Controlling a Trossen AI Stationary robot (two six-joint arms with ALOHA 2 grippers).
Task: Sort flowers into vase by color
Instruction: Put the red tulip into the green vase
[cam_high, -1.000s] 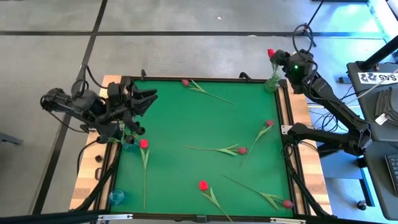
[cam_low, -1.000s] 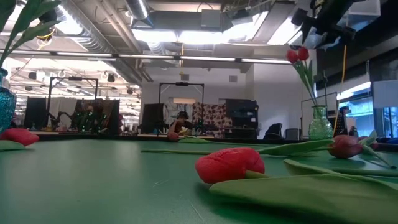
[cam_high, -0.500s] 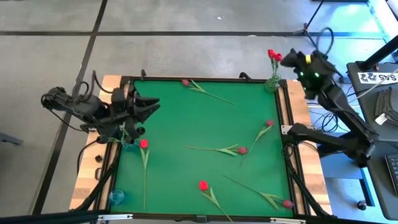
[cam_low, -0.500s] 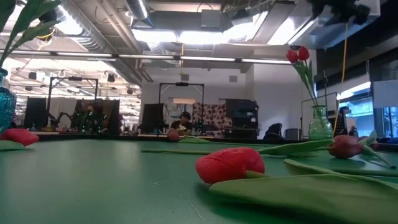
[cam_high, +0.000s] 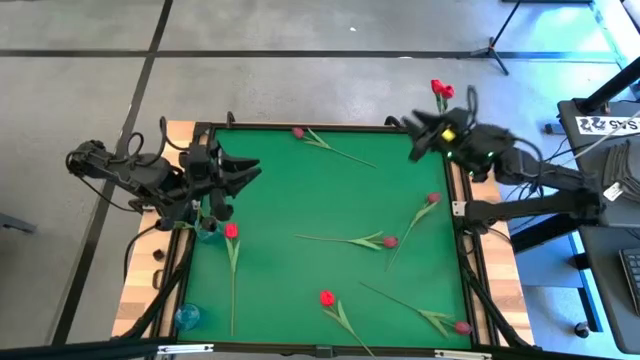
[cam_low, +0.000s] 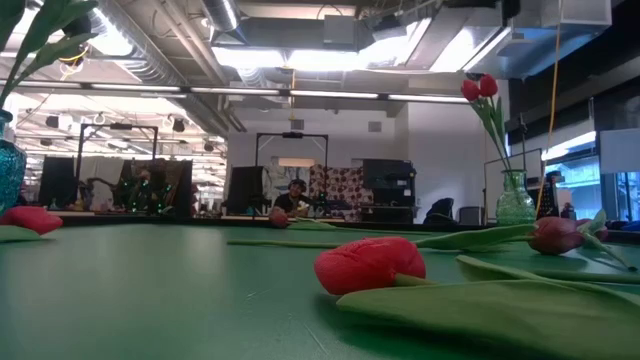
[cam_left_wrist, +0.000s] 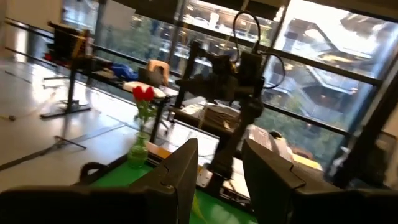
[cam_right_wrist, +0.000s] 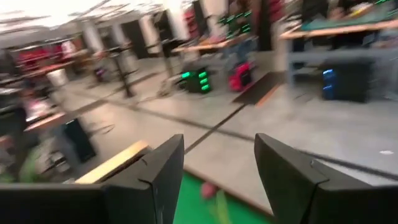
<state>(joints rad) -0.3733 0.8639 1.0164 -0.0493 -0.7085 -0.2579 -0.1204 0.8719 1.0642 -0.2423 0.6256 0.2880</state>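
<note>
Two red tulips stand in a clear green vase at the table's far right corner. Several more tulips lie flat on the green mat: a red head near the left edge, another red one at the front, darker heads on the right, and one at the far edge. My right gripper hovers open over the mat's far right part, just left of the vase. My left gripper hovers open above the mat's left edge. Both are empty.
A blue glass vase stands at the mat's left edge below my left arm, and a second blue one sits at the near left corner. The table's wooden frame borders the mat. A person sits in the room far behind.
My right gripper has swung away from the red tulips in the corner vase toward the table's left, and has turned so it points over the mat's far right part. The two red tulips stay upright in the vase.
</note>
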